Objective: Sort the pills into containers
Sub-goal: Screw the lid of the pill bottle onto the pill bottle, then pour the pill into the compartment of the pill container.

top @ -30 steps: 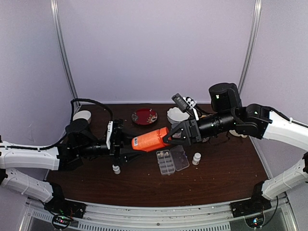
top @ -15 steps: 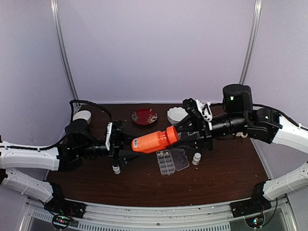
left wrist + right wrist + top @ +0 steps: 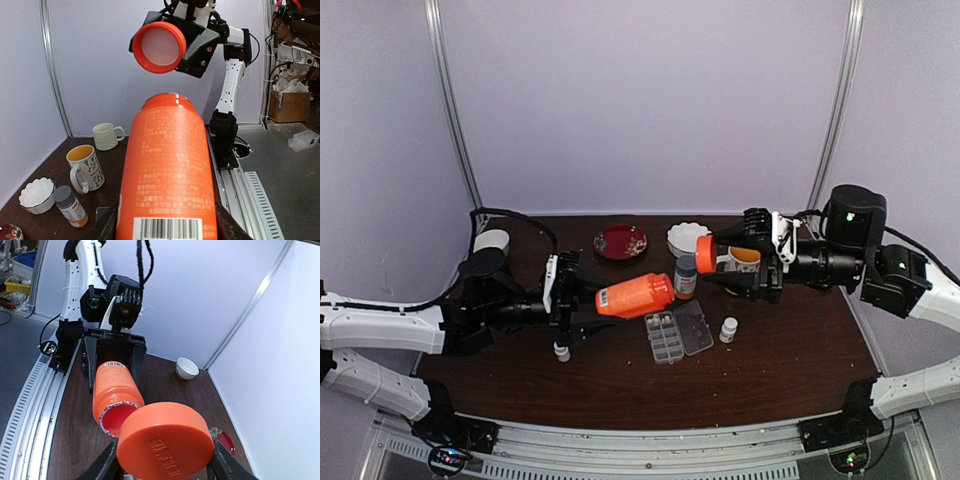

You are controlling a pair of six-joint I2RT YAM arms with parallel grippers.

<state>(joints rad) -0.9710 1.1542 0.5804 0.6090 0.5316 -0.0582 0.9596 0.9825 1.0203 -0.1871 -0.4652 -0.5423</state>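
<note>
Orange bottle [image 3: 170,165]: left gripper [image 3: 600,300] grips it | orange cap [image 3: 165,437]: right gripper [image 3: 165,467] grips | barcode label [image 3: 167,229], text illegible

Orange bottle [image 3: 635,295] and grey-capped bottle [image 3: 686,277] close behind pill box [image 3: 677,333], small white bottle [image 3: 728,329] at right, table [image 3: 620,385] open in front.

I had both arms stretched inward above the table [image 3: 780,360], wrists facing each other. My left gripper [image 3: 585,303] clamped the orange bottle [image 3: 638,293] sideways; my right gripper [image 3: 718,257] pinched the orange cap [image 3: 705,254], a little apart from it.
</note>
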